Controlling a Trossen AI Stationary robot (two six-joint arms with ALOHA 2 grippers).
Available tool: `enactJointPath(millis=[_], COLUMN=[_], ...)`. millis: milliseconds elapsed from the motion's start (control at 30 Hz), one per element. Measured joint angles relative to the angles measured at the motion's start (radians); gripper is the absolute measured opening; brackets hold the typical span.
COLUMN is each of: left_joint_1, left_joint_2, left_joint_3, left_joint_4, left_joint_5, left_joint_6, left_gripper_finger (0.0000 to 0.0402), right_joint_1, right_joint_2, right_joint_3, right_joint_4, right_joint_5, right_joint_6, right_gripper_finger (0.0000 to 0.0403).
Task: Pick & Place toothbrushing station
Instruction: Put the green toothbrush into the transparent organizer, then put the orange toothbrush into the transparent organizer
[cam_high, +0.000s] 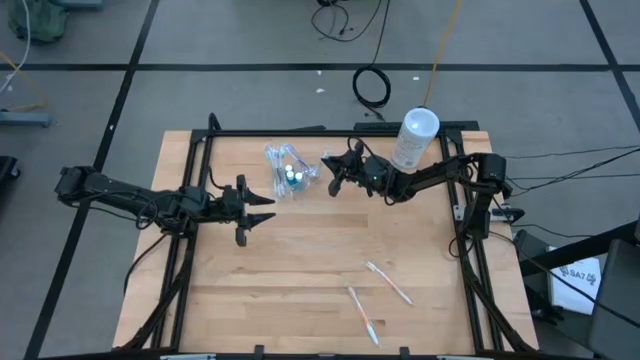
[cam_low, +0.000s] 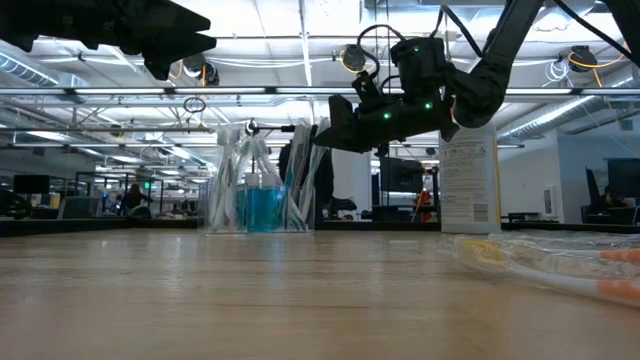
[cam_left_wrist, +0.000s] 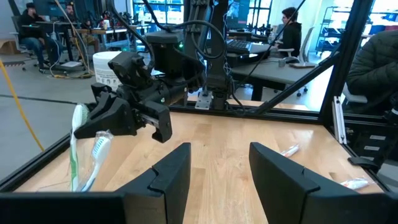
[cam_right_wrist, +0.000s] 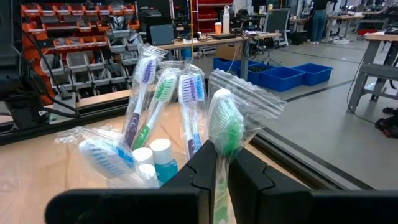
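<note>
Toothbrushes in crinkly wrappers stood bunched in the clear pouch (cam_high: 287, 170) at the far side of the tabletop (cam_high: 300, 260), heads up, with the teal-blue white-capped tubes (cam_right_wrist: 153, 160) among them. You had the right end effector (cam_high: 335, 176) just beside that pouch, on the side toward the whitish canister (cam_high: 415, 137), its fingers pressed together on one wrapped green toothbrush (cam_right_wrist: 225, 134). In the right wrist view that brush stood upright between the fingers, its long axis across them, bristle head up above them and handle down below. The pouch lay directly ahead of the held brush, so I judged the coming move to turn on releasing the brush handle-down into the pouch mouth.

Your left end effector (cam_high: 262, 211) waited nearer than the pouch, fingers spread and holding nothing. The right arm was plainly the closer one to the pouch. Two more toothbrushes (cam_high: 378, 297) lay flat well away from the pouch, toward the near right of the tabletop.
</note>
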Motion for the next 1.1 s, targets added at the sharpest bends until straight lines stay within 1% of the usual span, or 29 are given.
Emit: enactJointPath(millis=[133, 233, 433, 567, 700, 867, 967, 1100], left_joint_1=[0.000, 0.000, 0.000, 0.000, 0.000, 0.000, 0.000, 0.000], left_joint_2=[0.000, 0.000, 0.000, 0.000, 0.000, 0.000, 0.000, 0.000], left_joint_3=[0.000, 0.000, 0.000, 0.000, 0.000, 0.000, 0.000, 0.000], left_joint_4=[0.000, 0.000, 0.000, 0.000, 0.000, 0.000, 0.000, 0.000], left_joint_5=[0.000, 0.000, 0.000, 0.000, 0.000, 0.000, 0.000, 0.000], left_joint_6=[0.000, 0.000, 0.000, 0.000, 0.000, 0.000, 0.000, 0.000], left_gripper_finger=[0.0170, 0.0170, 0.0170, 0.0170, 0.0170, 0.0170, 0.0170, 0.0170], right_joint_1=[0.000, 0.000, 0.000, -0.002, -0.002, 0.000, 0.000, 0.003], right_joint_2=[0.000, 0.000, 0.000, 0.000, 0.001, -0.061, -0.122, -0.188], right_joint_3=[0.000, 0.000, 0.000, 0.000, 0.000, 0.000, 0.000, 0.000], right_joint_4=[0.000, -0.001, -0.009, -0.072, -0.074, -0.057, -0.094, -0.091], right_joint_5=[-0.002, -0.002, -0.002, -0.003, -0.001, 0.000, -0.001, -0.002], right_joint_6=[-0.001, -0.002, 0.010, 0.060, 0.033, -0.035, -0.058, -0.060], right_gripper_finger=[0.0029, 0.0050, 0.0122, 0.0170, 0.0203, 0.0219, 0.0218, 0.0215])
